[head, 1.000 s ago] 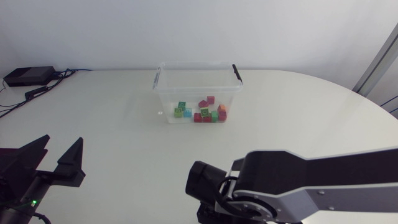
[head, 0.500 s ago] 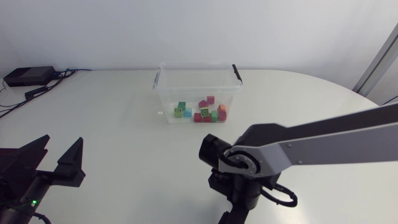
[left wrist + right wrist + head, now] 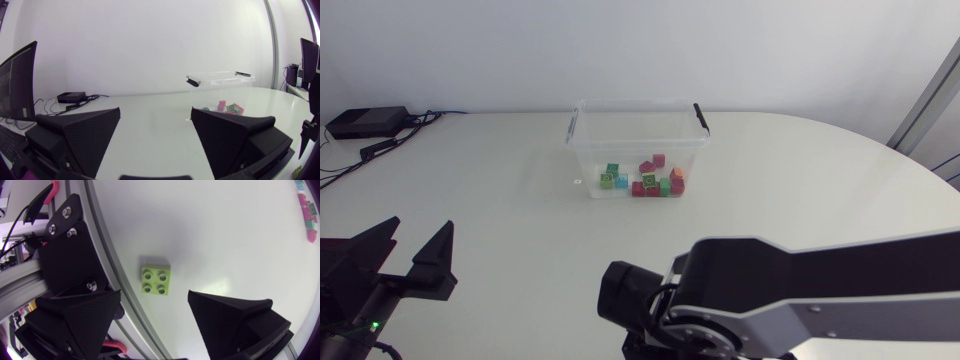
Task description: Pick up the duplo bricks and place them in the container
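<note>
- Mostly done: many duplo bricks lie inside the container, at the 12 o'clock side of the bench.
- One green brick remains by the 6 o'clock edge, under the released right hand.
- The left hand, at 8 o'clock, is released and empty.

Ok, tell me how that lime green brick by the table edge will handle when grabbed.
The lime green brick looks like rigid moulded plastic, so it should keep its shape in the right gripper. It is small and blocky, so probably light. Sitting flat, studs up, it is unlikely to roll, but a nudge might slide it off the table.
</note>
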Robot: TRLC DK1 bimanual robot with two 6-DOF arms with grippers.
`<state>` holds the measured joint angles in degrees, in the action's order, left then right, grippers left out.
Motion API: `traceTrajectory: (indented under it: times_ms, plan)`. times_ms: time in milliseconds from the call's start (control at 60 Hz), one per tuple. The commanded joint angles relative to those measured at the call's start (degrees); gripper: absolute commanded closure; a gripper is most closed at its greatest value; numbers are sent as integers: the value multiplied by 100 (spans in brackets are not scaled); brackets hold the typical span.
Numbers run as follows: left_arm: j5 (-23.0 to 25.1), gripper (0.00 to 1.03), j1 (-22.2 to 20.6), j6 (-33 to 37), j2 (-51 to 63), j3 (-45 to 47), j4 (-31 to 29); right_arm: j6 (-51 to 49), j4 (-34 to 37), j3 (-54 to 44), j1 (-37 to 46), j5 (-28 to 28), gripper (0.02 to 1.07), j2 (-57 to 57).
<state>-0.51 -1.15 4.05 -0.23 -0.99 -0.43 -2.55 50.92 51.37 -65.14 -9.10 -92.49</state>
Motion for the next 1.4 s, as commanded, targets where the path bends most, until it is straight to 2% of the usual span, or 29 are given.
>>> traceTrajectory:
  times_ms: [0,200,267,367,483,533,567,600,617,633,683,750,933,1000,1133,1283,1383]
  plan:
    - [16,5,9,-98,-39,91,-10,219,-29,-40,-86,-39,10,-340]
    - [16,5,9,-98,-39,91,-10,334,76,118,-148,5,11,-560]
    - [16,5,9,-98,-39,91,-10,351,112,180,-192,5,19,-700]
    - [16,5,9,-98,-39,91,-10,395,182,277,-297,31,24,-859]
    - [16,5,9,-98,-39,91,-10,422,173,321,-297,84,36,-1034]
    - [16,5,9,-98,-39,91,-10,430,103,303,-297,119,49,-1061]
    - [16,5,9,-98,-39,91,-10,439,-3,294,-297,119,63,-1043]
    - [16,5,9,-98,-39,91,-10,439,-29,303,-288,119,72,-1034]
    - [16,5,9,-98,-39,91,-10,439,-38,303,-288,111,74,-1026]
    - [16,5,9,-98,-39,91,-10,448,-126,285,-271,111,82,-973]
    - [16,5,9,-98,-39,91,-10,466,-152,285,-253,119,88,-903]
    - [16,5,9,-98,-39,91,-10,501,-187,268,-244,286,101,-788]
    - [16,5,9,-98,-39,91,-10,466,76,523,265,1086,101,-164]
    - [16,5,9,-98,-39,91,-10,307,287,892,687,1446,101,64]
    - [16,5,9,-98,-39,91,-10,88,322,1665,1461,1780,101,73]
    - [16,5,9,-98,-39,91,-10,-44,-214,2808,2471,1807,101,-323]
    - [16,5,9,-98,-39,91,-10,-27,-1101,3414,3069,1640,100,-709]
